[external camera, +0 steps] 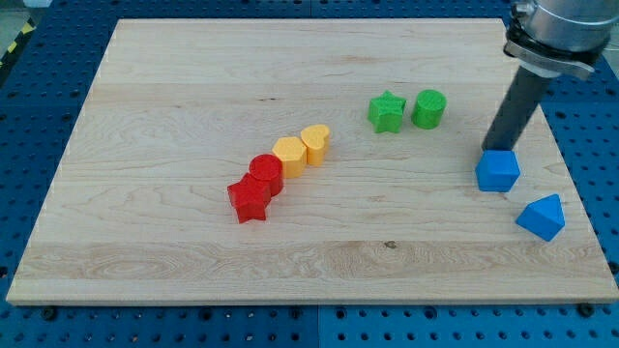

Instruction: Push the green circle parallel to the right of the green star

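The green star (386,111) lies at the upper right of the wooden board (193,97). The green circle (428,108) stands just to the star's right, level with it and almost touching. My tip (494,148) is at the end of the dark rod, right of and below the green circle, at the upper edge of a blue cube (498,171). The tip is apart from both green blocks.
A second blue block (541,216) lies near the board's right edge, below the cube. A diagonal row at centre holds a yellow heart (316,143), a yellow hexagon (289,154), a red circle (266,173) and a red star (249,199).
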Robot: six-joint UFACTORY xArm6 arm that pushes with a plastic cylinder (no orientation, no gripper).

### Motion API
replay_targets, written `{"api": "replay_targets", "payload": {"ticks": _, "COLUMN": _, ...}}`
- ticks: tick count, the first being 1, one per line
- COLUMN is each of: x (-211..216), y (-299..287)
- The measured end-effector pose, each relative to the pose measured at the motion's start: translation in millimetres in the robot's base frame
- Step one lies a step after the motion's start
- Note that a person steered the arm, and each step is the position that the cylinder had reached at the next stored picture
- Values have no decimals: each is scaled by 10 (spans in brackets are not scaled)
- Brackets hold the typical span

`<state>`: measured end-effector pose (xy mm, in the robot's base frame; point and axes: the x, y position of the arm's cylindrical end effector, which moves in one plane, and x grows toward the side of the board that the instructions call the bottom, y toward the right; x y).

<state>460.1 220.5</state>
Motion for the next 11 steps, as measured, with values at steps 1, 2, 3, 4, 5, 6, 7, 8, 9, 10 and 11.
{"api": "replay_targets", "payload": {"ticks": 1, "x": 281, "y": 36}}
{"api": "replay_targets", "payload": {"ticks": 2, "x": 355, "y": 28}}
{"api": "replay_targets", "payload": {"ticks": 3, "x": 5, "y": 80}}
{"api": "replay_targets", "payload": {"ticks": 4, "x": -458, "y": 346}}
{"api": "replay_targets", "payload": {"ticks": 5, "x": -919, "y": 315}}
{"api": "replay_targets", "payload": {"ticks": 6, "x": -1099, "y": -23}}
{"api": "replay_targets", "payload": {"ticks": 7, "x": -1101, "y": -488}}
{"api": "replay_targets", "payload": {"ticks": 8, "x": -985, "y": -842}}
{"api": "replay_targets", "payload": {"ticks": 9, "x": -768, "y": -1010}}
{"api": "replay_targets", "payload": {"ticks": 10, "x": -631, "y": -1074}}
{"api": "replay_targets", "payload": {"ticks": 11, "x": -911, "y": -1154}}
